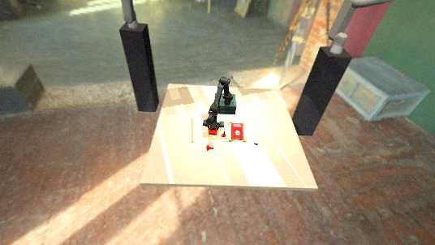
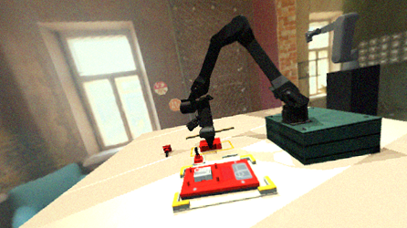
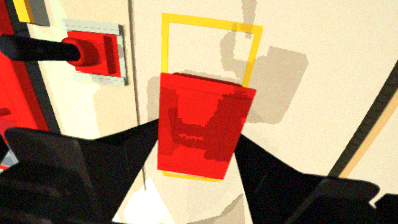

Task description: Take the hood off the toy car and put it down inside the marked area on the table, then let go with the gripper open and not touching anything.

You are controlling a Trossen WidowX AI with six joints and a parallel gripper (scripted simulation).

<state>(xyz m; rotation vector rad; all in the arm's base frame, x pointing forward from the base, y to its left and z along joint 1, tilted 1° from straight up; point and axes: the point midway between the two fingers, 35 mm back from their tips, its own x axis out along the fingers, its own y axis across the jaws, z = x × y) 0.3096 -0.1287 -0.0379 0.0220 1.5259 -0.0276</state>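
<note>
The hood, a red rectangular block, is held between the fingers of my gripper, which is shut on it. The marked area, a yellow outline, lies under it. In the wrist view the hood covers the lower part of the outline and its shadow falls apart from it, to the right; it looks low above the table. The red toy car stands beside the area, between yellow corner pieces.
A red piece with a black stick stands between area and car. Another small red piece lies farther out. A long thin bar lies on the area's other side. A small wheel lies beyond the car.
</note>
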